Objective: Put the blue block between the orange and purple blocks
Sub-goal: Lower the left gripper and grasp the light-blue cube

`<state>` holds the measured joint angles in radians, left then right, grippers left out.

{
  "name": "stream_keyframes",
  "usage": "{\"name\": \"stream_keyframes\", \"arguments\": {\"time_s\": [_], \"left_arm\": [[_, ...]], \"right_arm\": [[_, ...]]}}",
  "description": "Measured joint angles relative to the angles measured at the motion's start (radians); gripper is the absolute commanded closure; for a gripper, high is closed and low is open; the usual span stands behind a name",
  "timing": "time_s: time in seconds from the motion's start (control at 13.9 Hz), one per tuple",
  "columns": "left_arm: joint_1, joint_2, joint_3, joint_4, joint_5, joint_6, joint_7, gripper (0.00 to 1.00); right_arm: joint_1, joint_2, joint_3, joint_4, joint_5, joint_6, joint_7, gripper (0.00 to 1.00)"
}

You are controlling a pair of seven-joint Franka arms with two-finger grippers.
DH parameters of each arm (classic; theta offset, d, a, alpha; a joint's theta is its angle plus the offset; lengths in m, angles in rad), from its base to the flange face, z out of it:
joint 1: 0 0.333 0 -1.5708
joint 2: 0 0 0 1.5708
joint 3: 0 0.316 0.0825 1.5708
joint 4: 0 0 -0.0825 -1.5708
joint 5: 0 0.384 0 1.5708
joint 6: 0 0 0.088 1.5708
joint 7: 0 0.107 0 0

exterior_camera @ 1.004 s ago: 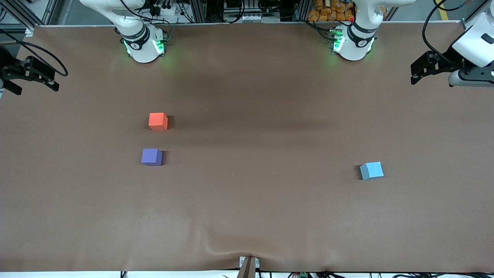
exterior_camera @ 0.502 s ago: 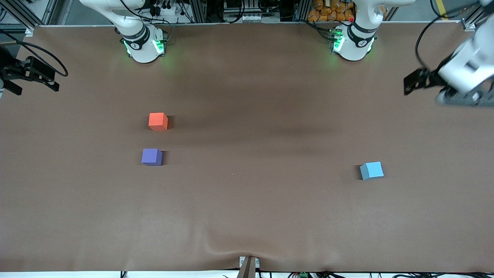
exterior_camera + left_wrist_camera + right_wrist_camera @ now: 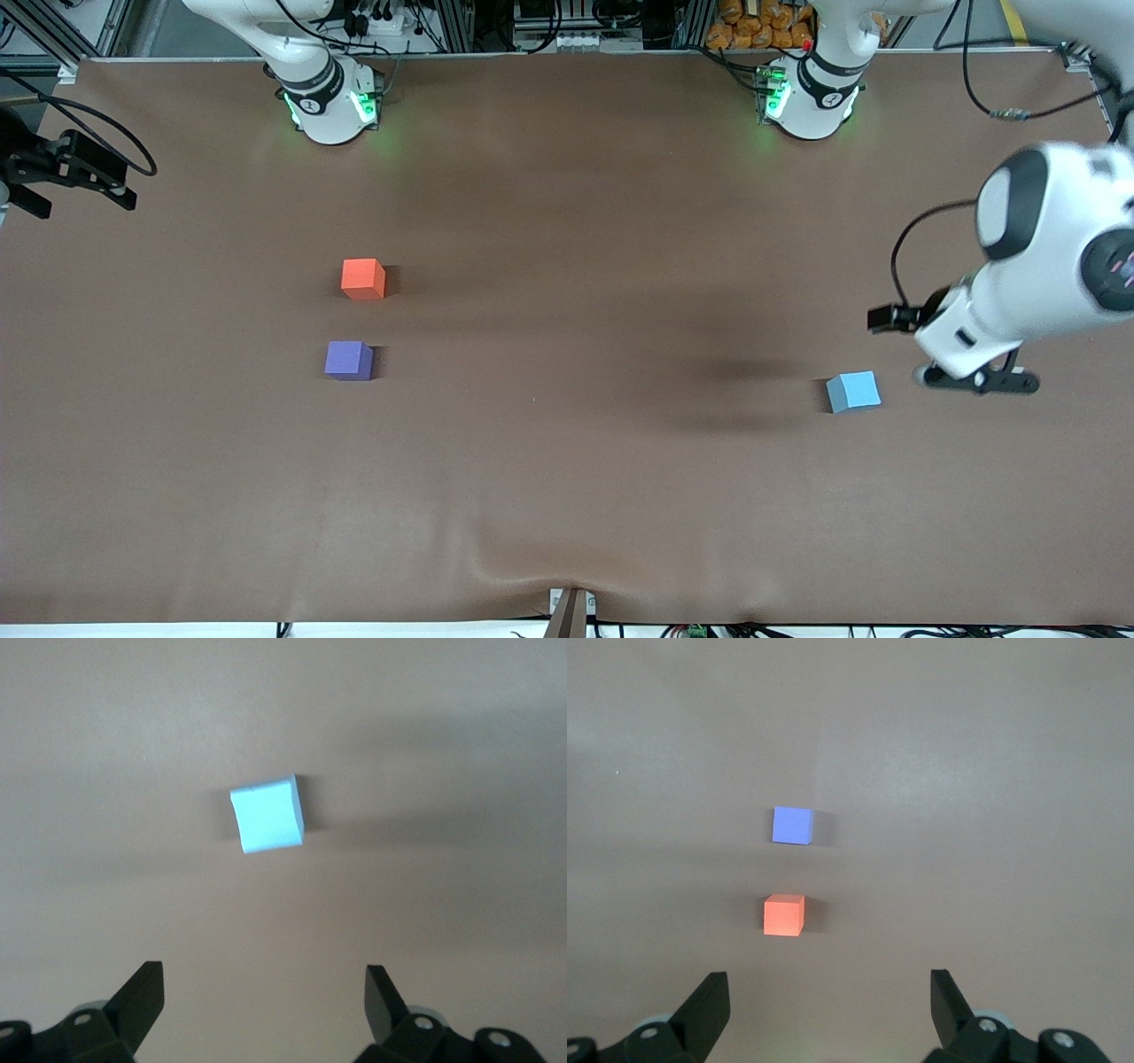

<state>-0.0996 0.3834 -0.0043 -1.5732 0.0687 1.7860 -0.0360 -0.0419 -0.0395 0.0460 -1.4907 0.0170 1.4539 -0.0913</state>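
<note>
- The blue block (image 3: pixel 853 392) sits on the brown surface (image 3: pixel 567 496) toward the left arm's end, flat on its base but turned a bit askew compared to the other two. Nothing is touching it.
- Left pincer (image 3: pixel 974 381) hangs over the surface just beside the blue block, on the side toward the left arm's end of the surface. From the left wrist view its two fingers (image 3: pixel 140 1001) are spread wide apart with nothing in between, and the blue block (image 3: pixel 267 814) shows up out ahead of them, not inside the gap.
- The orange block (image 3: pixel 363 278) and the purple block (image 3: pixel 348 361) are over toward the right arm's end, well apart from the blue one. Orange is farther from the front camera, purple is nearer, and they're near each other with bare surface between them.
- Right pincer (image 3: pixel 62 168) waits at the edge of the surface at the right arm's end. The right wrist view shows its fingers (image 3: pixel 709 1005) wide apart too, empty, looking across at the orange block (image 3: pixel 784 914) and purple block (image 3: pixel 791 825).
</note>
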Motion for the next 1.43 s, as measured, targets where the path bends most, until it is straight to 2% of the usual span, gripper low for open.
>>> {"name": "stream_keyframes", "arguments": {"time_s": [0.36,0.5,0.65,1.08,1.43], "left_arm": [[-0.003,0.199,-0.003,0.002,0.005,0.284,-0.029,0.0],[-0.004,0.26,-0.003,0.004,0.005,0.356,-0.064,0.0],[0.004,0.289,-0.001,0.003,0.005,0.367,-0.079,0.0],[0.073,0.291,0.002,-0.038,0.006,0.362,-0.08,0.0],[0.057,0.291,-0.012,-0.057,0.005,0.361,-0.104,0.0]], "right_arm": [[0.0,0.0,0.0,0.0,0.0,0.0,0.0,0.0],[0.0,0.0,0.001,0.0,0.0,0.0,0.0,0.0],[0.0,0.0,0.001,0.0,0.0,0.0,0.0,0.0],[0.0,0.0,0.001,0.0,0.0,0.0,0.0,0.0],[0.0,0.0,0.002,0.0,0.0,-0.004,0.0,0.0]]}}
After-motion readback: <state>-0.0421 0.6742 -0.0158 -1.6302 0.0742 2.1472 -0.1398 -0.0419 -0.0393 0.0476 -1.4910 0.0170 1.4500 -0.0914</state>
